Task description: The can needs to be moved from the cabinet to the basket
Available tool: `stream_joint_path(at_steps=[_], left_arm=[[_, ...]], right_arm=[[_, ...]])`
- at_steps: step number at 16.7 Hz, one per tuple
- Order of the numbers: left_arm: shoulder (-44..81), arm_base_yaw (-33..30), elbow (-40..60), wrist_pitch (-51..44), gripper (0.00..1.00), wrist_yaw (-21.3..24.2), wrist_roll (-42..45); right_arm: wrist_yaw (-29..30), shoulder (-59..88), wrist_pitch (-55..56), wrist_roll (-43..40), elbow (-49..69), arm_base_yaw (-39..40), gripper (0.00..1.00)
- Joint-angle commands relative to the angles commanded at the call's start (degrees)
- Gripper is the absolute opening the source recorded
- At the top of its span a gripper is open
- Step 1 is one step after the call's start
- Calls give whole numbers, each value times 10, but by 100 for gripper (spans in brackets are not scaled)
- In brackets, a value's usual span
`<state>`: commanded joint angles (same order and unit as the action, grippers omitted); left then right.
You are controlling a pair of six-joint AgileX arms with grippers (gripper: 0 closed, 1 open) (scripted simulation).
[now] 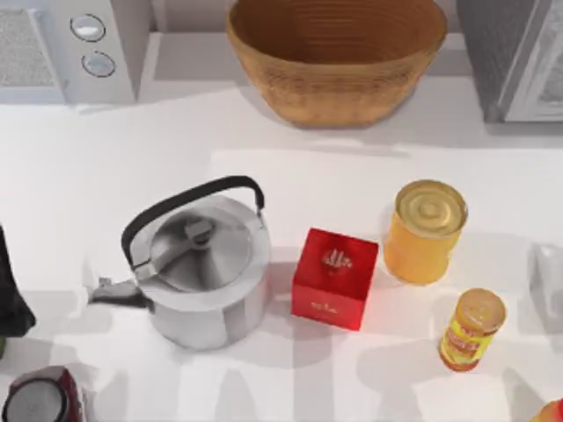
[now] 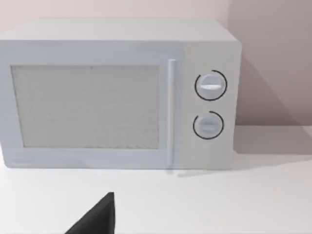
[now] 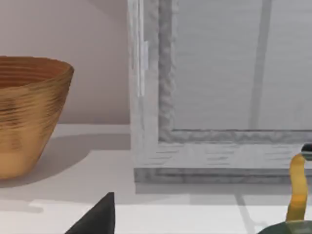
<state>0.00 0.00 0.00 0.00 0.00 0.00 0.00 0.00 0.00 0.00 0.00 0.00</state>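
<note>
one cabinet (image 1: 519,61) stands at the table's back right, the basket (image 1: 339,61) just left of it, my left arm (image 1: 9,290) parked far left. from the right wrist, my right gripper (image 3: 97,219), open or closed i cannot tell, faces the shut cabinet; the can is hidden, likely inside.

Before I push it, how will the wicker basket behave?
The basket looks woven and hollow, so probably light for its size and likely to slide on the smooth table. Its sides narrow toward the base, so a push at the rim might tip it.
</note>
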Motion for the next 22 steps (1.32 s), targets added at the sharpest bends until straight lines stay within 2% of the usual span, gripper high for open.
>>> stream_joint_path(at_steps=[4, 8, 22], left_arm=[[0, 0, 0, 0, 100, 0, 0], [0, 0, 0, 0, 100, 0, 0], [0, 0, 0, 0, 100, 0, 0]], right_arm=[[3, 15, -4, 0, 18, 2, 100], [17, 101, -30, 2, 126, 13, 100], [94, 633, -198, 8, 825, 88, 100]])
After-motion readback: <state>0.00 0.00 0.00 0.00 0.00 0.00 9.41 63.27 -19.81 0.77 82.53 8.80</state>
